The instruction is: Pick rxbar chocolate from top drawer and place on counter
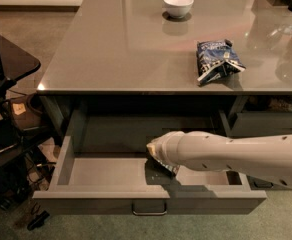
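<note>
My tool (156, 155) is down inside the open drawer (61, 164), near the middle of its floor, at the end of my arm (226, 151), which comes in from the right over the drawer's front corner. The wrist covers it from above, so I cannot tell whether it is released or clenched. Just under it lies a dark shape with pale flecks (169, 169). That may be the bar or part of my own tool; I cannot say which. No bar shows anywhere else in the drawer or up top, so I judge it is held in my tool, being lifted.

The risks, as I see them: if already closed, I may have pinched only the wrapper's edge and could lose the bar on the lift. Rising, my arm could catch the overhanging lip of the surface (121, 49), since the drawer's rear half sits under it. Setting down, I should keep well apart from the bag (217, 60) near the front edge.

The surface is grey and glossy, with a white bowl (178, 5) far back. A black side table (13, 59) stands to the left.
</note>
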